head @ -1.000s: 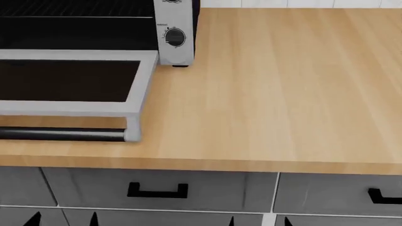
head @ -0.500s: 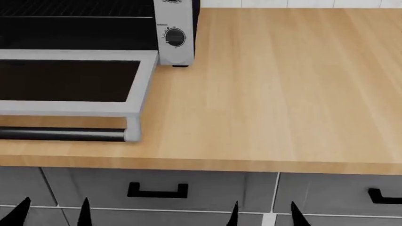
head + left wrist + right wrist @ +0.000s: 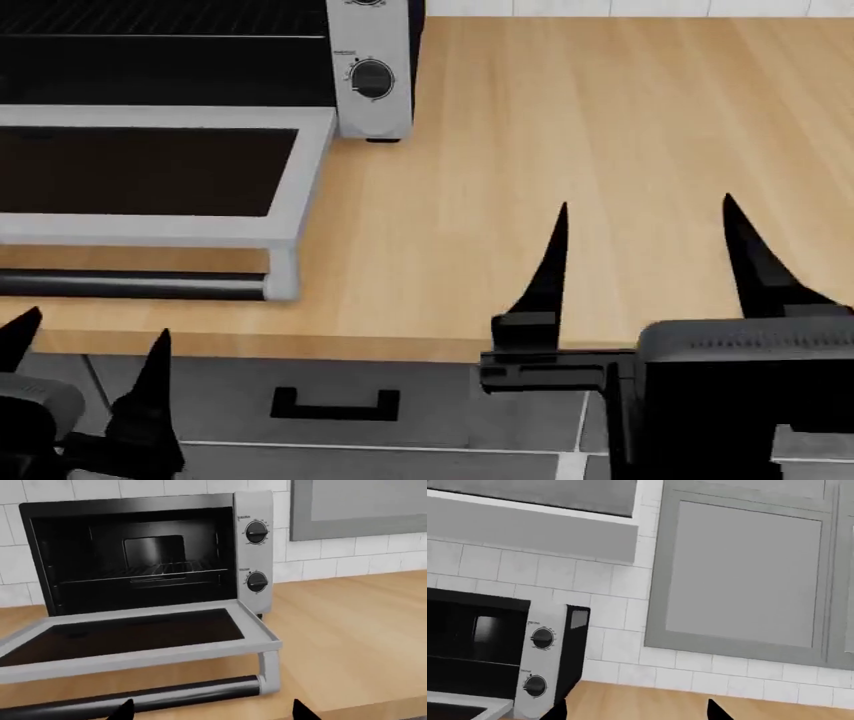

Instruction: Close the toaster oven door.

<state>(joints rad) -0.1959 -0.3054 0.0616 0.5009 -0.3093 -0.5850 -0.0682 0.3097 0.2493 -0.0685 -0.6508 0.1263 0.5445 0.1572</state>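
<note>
Both arms have risen into the head view since half a second ago, when only black fingertip points poked up at the lower edge; the right gripper has climbed far higher than the left gripper, and nothing on the counter has shifted.

Ahead and to the left of the right gripper, the wooden countertop carries the toaster oven, its black cavity and wire rack exposed and two black knobs stacked on its side panel. The toaster oven door hangs fully open, lying flat over the counter just beyond the left gripper, with its black bar handle along the near edge, directly ahead of that gripper's fingertips and apart from them.

Right gripper: fingers spread wide, holding nothing, hovering over the counter's front edge well to the right of the door. Left gripper: fingers also parted, empty, low before the grey drawers and touching nothing.
</note>
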